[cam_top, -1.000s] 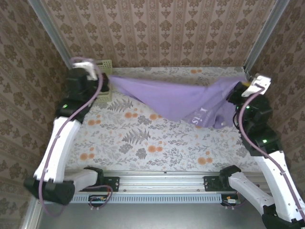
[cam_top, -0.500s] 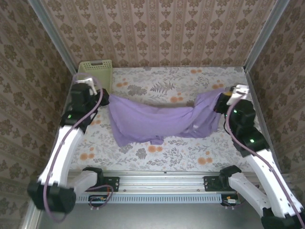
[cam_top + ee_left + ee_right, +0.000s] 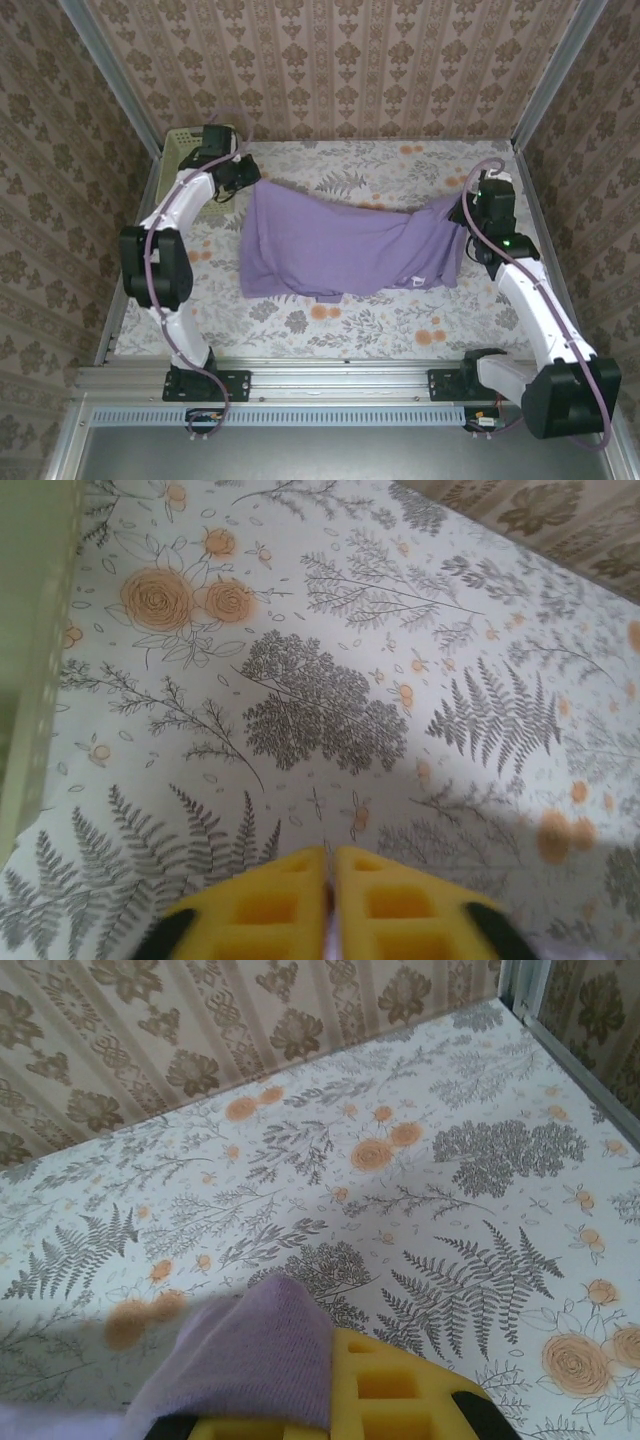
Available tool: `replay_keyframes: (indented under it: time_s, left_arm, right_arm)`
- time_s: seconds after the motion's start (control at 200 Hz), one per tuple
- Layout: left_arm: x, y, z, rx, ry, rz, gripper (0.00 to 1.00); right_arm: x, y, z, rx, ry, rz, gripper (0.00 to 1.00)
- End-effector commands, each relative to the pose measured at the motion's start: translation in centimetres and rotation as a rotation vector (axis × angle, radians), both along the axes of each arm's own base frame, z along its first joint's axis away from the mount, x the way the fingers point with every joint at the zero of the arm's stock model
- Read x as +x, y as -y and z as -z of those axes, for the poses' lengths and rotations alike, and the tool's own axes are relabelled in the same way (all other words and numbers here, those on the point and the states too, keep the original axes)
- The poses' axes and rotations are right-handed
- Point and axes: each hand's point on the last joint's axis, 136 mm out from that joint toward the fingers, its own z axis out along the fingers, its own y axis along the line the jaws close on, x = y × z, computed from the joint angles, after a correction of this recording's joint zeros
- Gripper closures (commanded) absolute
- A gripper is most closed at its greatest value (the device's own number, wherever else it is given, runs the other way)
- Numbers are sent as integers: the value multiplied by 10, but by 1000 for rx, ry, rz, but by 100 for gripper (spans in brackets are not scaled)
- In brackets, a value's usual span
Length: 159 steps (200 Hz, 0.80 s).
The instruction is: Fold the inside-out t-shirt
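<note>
Right gripper clamps shirt; we cannot tell for left gripper, so the upper-left corner may slip and rumple.

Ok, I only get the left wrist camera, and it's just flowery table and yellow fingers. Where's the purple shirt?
Observer: From the top camera, the shirt is spread across the middle of the table.
Operator: Is the other side holding it?
Observer: Yes. In the right wrist view, the right fingers pinch a purple fold of it.
Operator: And the green thing at my left edge?
Observer: That's a pale green basket, sitting in the table's far left corner.
</note>
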Motion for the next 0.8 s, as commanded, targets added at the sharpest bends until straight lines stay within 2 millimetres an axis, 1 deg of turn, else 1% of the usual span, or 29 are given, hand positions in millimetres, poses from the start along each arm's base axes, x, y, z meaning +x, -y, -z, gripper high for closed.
replay_keyframes:
  time_s: [0.0,0.075,0.115,0.15,0.225,0.27,0.335,0.425,0.51,0.65,0.72,0.79]
  left_arm:
    - [-9,2,28,90,-143,39,72]
    - [-20,-1,34,159,-168,42,55]
    - [-29,-1,33,177,-160,41,49]
    - [-37,1,31,180,-144,47,47]
    - [-60,14,34,164,-132,77,46]
    - [-74,23,42,142,-147,102,48]
    - [-92,30,61,120,-197,115,51]
    - [-109,31,85,110,-239,106,52]
    - [-115,26,100,114,-258,86,52]
    - [-115,23,119,108,-295,75,51]
    - [-114,24,125,102,-301,75,51]
    - [-112,28,128,82,-299,85,54]
  right_arm:
    - [13,6,2,61,6,30,100]
    - [17,9,18,80,-28,36,100]
    - [19,10,24,83,-41,42,100]
    - [19,11,29,84,-51,49,100]
    - [20,12,36,85,-66,56,100]
    - [21,12,40,87,-71,59,100]
    - [21,13,44,91,-77,64,100]
    - [22,13,48,94,-87,65,100]
    - [22,14,50,91,-97,70,100]
    - [21,16,53,81,-108,83,100]
    - [20,19,57,75,-122,95,100]
    - [18,21,61,73,-134,105,100]
